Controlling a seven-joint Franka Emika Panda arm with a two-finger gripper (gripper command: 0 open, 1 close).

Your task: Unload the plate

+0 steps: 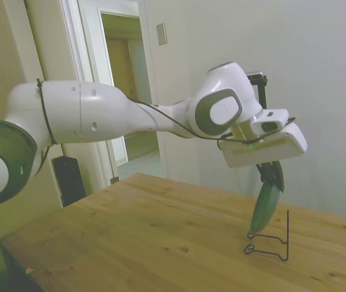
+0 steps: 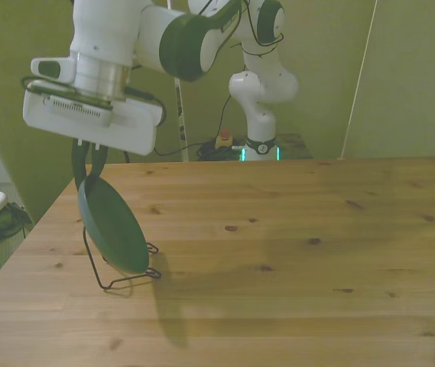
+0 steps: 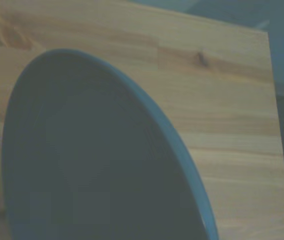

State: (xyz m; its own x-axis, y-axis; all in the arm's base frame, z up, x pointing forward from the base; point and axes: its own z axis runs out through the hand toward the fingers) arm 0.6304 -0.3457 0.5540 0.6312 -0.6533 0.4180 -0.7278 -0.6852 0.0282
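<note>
Gripper fingers pinch the plate rim; its lower edge could snag the wire rack and tip it.

In the wrist view the green plate is soft-focused and cut off at the picture's edge. In the front view it hides part of the wire rack. The table runs past the frame.

Directly below your claw the plate stands on edge, tilted, its top rim between the fingers. Under the plate sits the wire rack, on the table near the front view's left edge.
</note>
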